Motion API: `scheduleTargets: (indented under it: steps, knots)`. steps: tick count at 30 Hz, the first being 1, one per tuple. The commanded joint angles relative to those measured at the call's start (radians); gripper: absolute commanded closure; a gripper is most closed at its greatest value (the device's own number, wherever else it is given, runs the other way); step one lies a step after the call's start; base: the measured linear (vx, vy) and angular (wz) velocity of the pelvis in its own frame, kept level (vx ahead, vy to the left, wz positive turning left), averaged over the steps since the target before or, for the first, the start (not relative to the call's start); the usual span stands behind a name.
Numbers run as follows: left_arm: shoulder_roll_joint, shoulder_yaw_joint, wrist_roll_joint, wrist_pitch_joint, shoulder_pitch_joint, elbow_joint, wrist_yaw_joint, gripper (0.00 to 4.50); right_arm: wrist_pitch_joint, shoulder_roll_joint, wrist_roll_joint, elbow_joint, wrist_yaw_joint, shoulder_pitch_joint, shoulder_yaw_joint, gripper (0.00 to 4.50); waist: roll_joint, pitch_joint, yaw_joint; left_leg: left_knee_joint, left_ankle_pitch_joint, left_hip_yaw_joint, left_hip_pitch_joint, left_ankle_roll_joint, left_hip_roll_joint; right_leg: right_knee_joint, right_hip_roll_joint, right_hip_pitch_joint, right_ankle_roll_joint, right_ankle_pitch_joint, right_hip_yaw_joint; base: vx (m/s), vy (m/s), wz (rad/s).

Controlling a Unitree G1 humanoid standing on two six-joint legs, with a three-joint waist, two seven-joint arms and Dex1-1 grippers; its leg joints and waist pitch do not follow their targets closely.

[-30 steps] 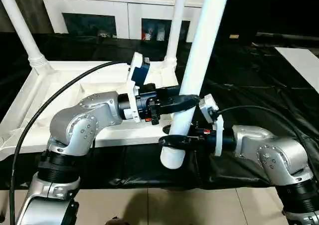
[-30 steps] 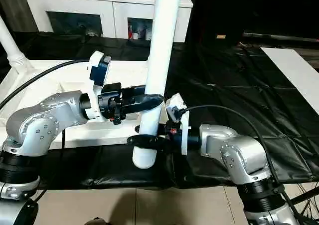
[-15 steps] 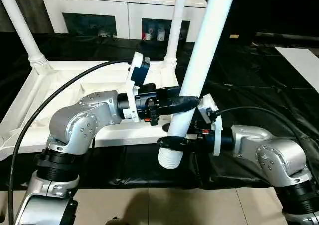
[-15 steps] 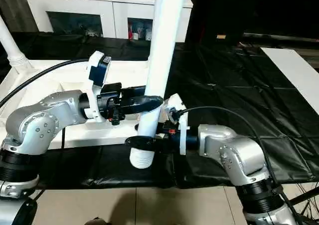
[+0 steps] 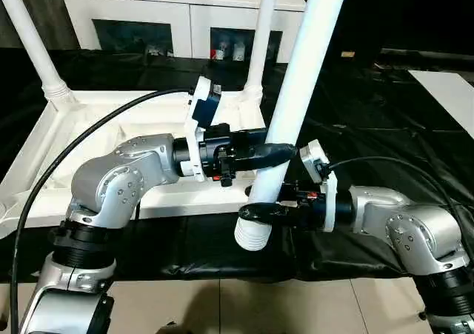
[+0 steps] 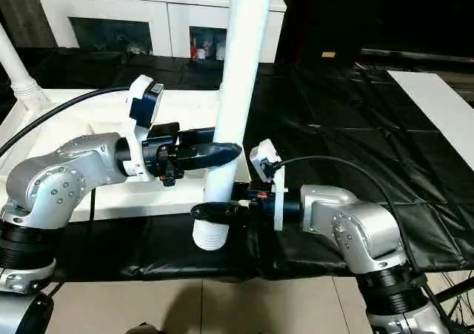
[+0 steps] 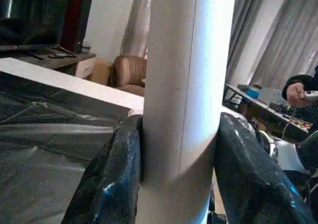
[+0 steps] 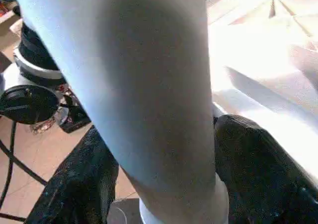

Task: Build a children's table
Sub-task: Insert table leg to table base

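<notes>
Gripping smooth tapered tube leg (image 5: 296, 89) — white.

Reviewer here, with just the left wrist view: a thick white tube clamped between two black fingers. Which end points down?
Observer: The long tapered white plastic tube leg hangs with its ribbed end down, over the black sheet.
Operator: Is anything else on it?
Observer: The right gripper sits around it below the left gripper, just above the ribs.
Operator: And the table?
Observer: The white ribbed plastic tabletop lies underside up, with two legs standing in its far corner sockets.
</notes>
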Motion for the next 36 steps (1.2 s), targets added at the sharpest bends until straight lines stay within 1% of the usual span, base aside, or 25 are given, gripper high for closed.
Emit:
scheduleTargets:
  steps: [1, 2, 3, 5, 8, 9, 10, 13, 15, 17, 18, 22, 27, 28, 30, 31, 32, 33, 34, 35, 36]
  knots:
    - [0.003, -0.002, -0.003, -0.005, -0.029, -0.01, -0.008, 2.68, 0.006, -0.015, 0.009, -0.01, 0.01, 0.006, -0.008, 1.33, 0.004, -0.067, 0.002, -0.069, -0.211, -0.007, 0.008, -0.021, 0.032, -0.074, -0.056, 0.054, -0.148, -0.28, 0.053, 0.0, 0.0, 0.0]
    - [0.002, -0.002, -0.003, -0.005, -0.029, -0.01, -0.008, 2.68, 0.006, -0.016, 0.009, -0.01, 0.01, 0.006, -0.008, 1.33, 0.004, -0.068, 0.002, -0.069, -0.21, -0.007, 0.008, -0.021, 0.033, -0.074, -0.056, 0.054, -0.147, -0.281, 0.052, 0.0, 0.0, 0.0]
    - [0.002, -0.003, -0.002, -0.007, -0.03, -0.01, -0.008, 2.68, 0.005, -0.016, 0.008, -0.012, 0.01, 0.007, -0.007, 1.33, 0.007, -0.067, 0.002, -0.069, -0.211, -0.007, 0.008, -0.022, 0.033, -0.074, -0.056, 0.054, -0.147, -0.281, 0.052, 0.0, 0.0, 0.0]
    - [-0.001, -0.003, -0.001, -0.008, -0.031, -0.008, -0.007, 2.68, 0.003, -0.015, 0.005, -0.013, 0.009, 0.009, -0.005, 1.33, 0.005, -0.067, 0.002, -0.069, -0.214, -0.007, 0.008, -0.022, 0.032, -0.075, -0.055, 0.054, -0.146, -0.283, 0.052, 0.0, 0.0, 0.0]
    - [-0.003, -0.003, 0.0, -0.008, -0.032, -0.008, -0.007, 2.68, 0.001, -0.013, 0.005, -0.014, 0.009, 0.011, -0.004, 1.33, 0.005, -0.068, 0.002, -0.069, -0.214, -0.007, 0.009, -0.022, 0.033, -0.075, -0.055, 0.054, -0.148, -0.28, 0.052, 0.0, 0.0, 0.0]
    - [-0.004, -0.003, 0.0, -0.009, -0.032, -0.007, -0.007, 2.68, 0.0, -0.011, 0.005, -0.013, 0.008, 0.011, -0.005, 1.5, 0.007, -0.068, 0.003, -0.069, -0.21, -0.007, 0.008, -0.022, 0.033, -0.074, -0.056, 0.054, -0.15, -0.275, 0.052, 0.0, 0.0, 0.0]
    - [-0.004, -0.003, 0.0, -0.009, -0.032, -0.007, -0.007, 2.68, -0.001, -0.009, 0.004, -0.012, 0.008, 0.012, -0.005, 1.61, 0.006, -0.069, 0.003, -0.069, -0.209, -0.007, 0.008, -0.021, 0.033, -0.074, -0.055, 0.054, -0.151, -0.269, 0.052, 0.0, 0.0, 0.0]
    - [-0.005, -0.002, -0.001, -0.008, -0.031, -0.008, -0.006, 2.68, -0.005, -0.006, 0.005, -0.01, 0.006, 0.013, -0.007, 1.73, 0.006, -0.068, 0.002, -0.069, -0.213, -0.007, 0.008, -0.021, 0.033, -0.074, -0.055, 0.055, -0.152, -0.275, 0.052, 0.0, 0.0, 0.0]
    - [-0.004, -0.001, 0.0, -0.007, -0.031, -0.007, -0.005, 2.68, -0.009, -0.002, 0.006, -0.008, 0.007, 0.013, -0.008, 1.99, 0.006, -0.068, 0.002, -0.069, -0.217, -0.008, 0.008, -0.021, 0.033, -0.075, -0.055, 0.054, -0.148, -0.287, 0.052, 0.0, 0.0, 0.0]
    - [-0.004, 0.0, 0.001, -0.007, -0.032, -0.005, -0.002, 2.68, -0.012, 0.002, 0.006, -0.007, 0.006, 0.013, -0.009, 2.09, 0.006, -0.068, 0.002, -0.069, -0.217, -0.008, 0.008, -0.023, 0.033, -0.075, -0.055, 0.054, -0.149, -0.283, 0.052, 0.0, 0.0, 0.0]
    - [-0.004, 0.001, 0.001, -0.006, -0.032, -0.006, -0.001, 2.68, -0.013, 0.004, 0.006, -0.007, 0.006, 0.013, -0.009, 2.23, 0.006, -0.068, 0.002, -0.07, -0.22, -0.008, 0.009, -0.024, 0.033, -0.075, -0.055, 0.054, -0.149, -0.285, 0.052, 0.0, 0.0, 0.0]
    - [-0.006, 0.004, -0.004, -0.003, -0.033, -0.007, 0.0, 2.68, -0.019, 0.01, 0.006, -0.005, 0.007, 0.014, -0.011, 2.34, 0.008, -0.068, 0.002, -0.07, -0.22, -0.008, 0.009, -0.024, 0.033, -0.074, -0.055, 0.054, -0.152, -0.275, 0.052, 0.0, 0.0, 0.0]
    - [-0.004, 0.001, 0.0, -0.001, -0.03, -0.009, 0.006, 2.69, -0.027, 0.017, 0.006, -0.003, 0.002, 0.016, -0.02, 2.41, 0.005, -0.068, 0.002, -0.069, -0.22, -0.007, 0.009, -0.023, 0.032, -0.075, -0.055, 0.054, -0.15, -0.279, 0.052, 0.0, 0.0, 0.0]
    - [-0.003, 0.0, 0.002, -0.001, -0.029, -0.01, 0.008, 2.7, -0.029, 0.018, 0.005, -0.003, 0.0, 0.016, -0.021, 2.41, 0.007, -0.068, 0.002, -0.07, -0.221, -0.008, 0.008, -0.024, 0.033, -0.075, -0.056, 0.054, -0.149, -0.283, 0.052, 0.0, 0.0, 0.0]
    - [-0.001, 0.0, 0.023, 0.014, -0.026, -0.006, 0.051, 2.7, -0.042, 0.024, 0.001, -0.003, -0.015, 0.02, -0.034, 2.43, 0.007, -0.068, 0.002, -0.07, -0.222, -0.008, 0.008, -0.026, 0.033, -0.074, -0.055, 0.054, -0.148, -0.281, 0.052, 0.0, 0.0, 0.0]
    - [-0.004, 0.004, 0.022, 0.027, -0.029, 0.002, 0.068, 2.35, -0.047, 0.028, 0.0, -0.003, -0.023, 0.022, -0.041, 2.44, 0.008, -0.068, 0.002, -0.07, -0.223, -0.008, 0.009, -0.028, 0.033, -0.074, -0.055, 0.053, -0.149, -0.28, 0.052, 0.0, 0.0, 0.0]
    - [-0.005, 0.007, 0.026, 0.04, -0.032, 0.014, 0.088, 2.14, -0.063, 0.033, -0.009, -0.001, -0.039, 0.024, -0.05, 2.45, 0.007, -0.068, 0.001, -0.07, -0.224, -0.008, 0.008, -0.03, 0.033, -0.073, -0.055, 0.053, -0.149, -0.279, 0.052, 0.0, 0.0, 0.0]
    - [-0.008, 0.015, 0.033, 0.039, -0.035, 0.029, 0.106, 2.0, -0.083, 0.047, -0.019, 0.005, -0.068, 0.025, -0.067, 2.48, 0.008, -0.068, 0.002, -0.07, -0.226, -0.008, 0.01, -0.03, 0.033, -0.074, -0.055, 0.052, -0.149, -0.281, 0.051, 0.0, 0.0, 0.0]
    - [-0.008, 0.016, 0.035, 0.039, -0.036, 0.033, 0.11, 2.0, -0.087, 0.05, -0.021, 0.007, -0.074, 0.025, -0.071, 2.5, 0.007, -0.067, 0.001, -0.069, -0.228, -0.007, 0.01, -0.03, 0.032, -0.077, -0.054, 0.049, -0.145, -0.285, 0.052, 0.0, 0.0, 0.0]
    - [-0.01, 0.024, 0.035, 0.039, -0.037, 0.041, 0.12, 2.0, -0.111, 0.059, -0.037, 0.012, -0.098, 0.025, -0.082, 2.5, 0.008, -0.068, 0.0, -0.07, -0.229, -0.008, 0.01, -0.03, 0.03, -0.076, -0.054, 0.052, -0.143, -0.291, 0.051, 0.0, 0.0, 0.0]
    - [-0.011, 0.03, 0.034, 0.039, -0.037, 0.045, 0.126, 1.82, -0.126, 0.064, -0.047, 0.015, -0.114, 0.025, -0.088, 2.56, 0.008, -0.068, 0.001, -0.07, -0.221, -0.008, 0.009, -0.034, 0.031, -0.076, -0.056, 0.052, -0.14, -0.287, 0.052, 0.0, 0.0, 0.0]
